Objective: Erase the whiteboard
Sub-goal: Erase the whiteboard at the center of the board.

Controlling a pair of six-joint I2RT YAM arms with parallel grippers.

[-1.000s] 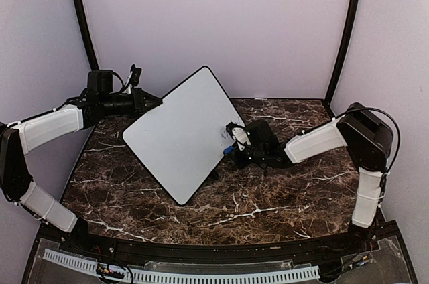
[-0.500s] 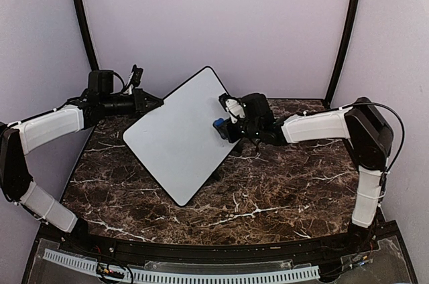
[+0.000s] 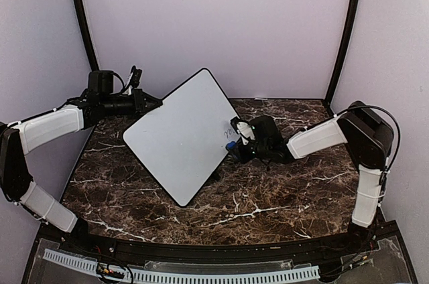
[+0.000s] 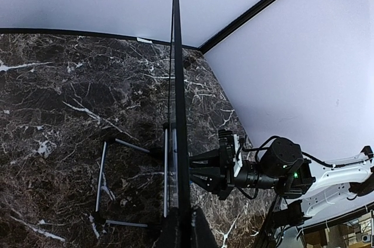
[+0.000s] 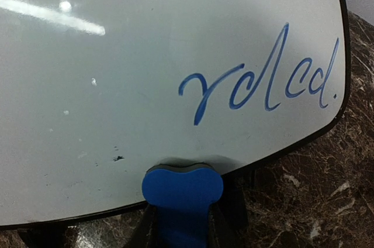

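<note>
The whiteboard (image 3: pixel 177 136) stands tilted on the marble table, and my left gripper (image 3: pixel 149 103) is shut on its upper left rim. In the left wrist view the whiteboard (image 4: pixel 177 84) shows edge-on, with the left gripper (image 4: pixel 183 216) clamped on that edge. Blue handwriting (image 5: pixel 263 81) sits near the whiteboard's (image 5: pixel 117 84) lower right corner. My right gripper (image 5: pixel 182 213) is shut on a blue eraser (image 5: pixel 182 185), whose felt edge touches the board just below and left of the writing. From above, the right gripper (image 3: pixel 234 142) and eraser (image 3: pixel 230 145) sit at the board's right edge.
A wire stand (image 4: pixel 102 169) props the board from behind. The right arm (image 4: pixel 274 166) reaches in from the board's front side. Dark marble table (image 3: pixel 268 190) extends in front, and purple walls with black corner poles (image 3: pixel 343 36) close off the back and sides.
My right gripper swept up along the board's right edge with the eraser, then came back down to the lower right corner. The writing still shows. Left arm and board have not moved.
</note>
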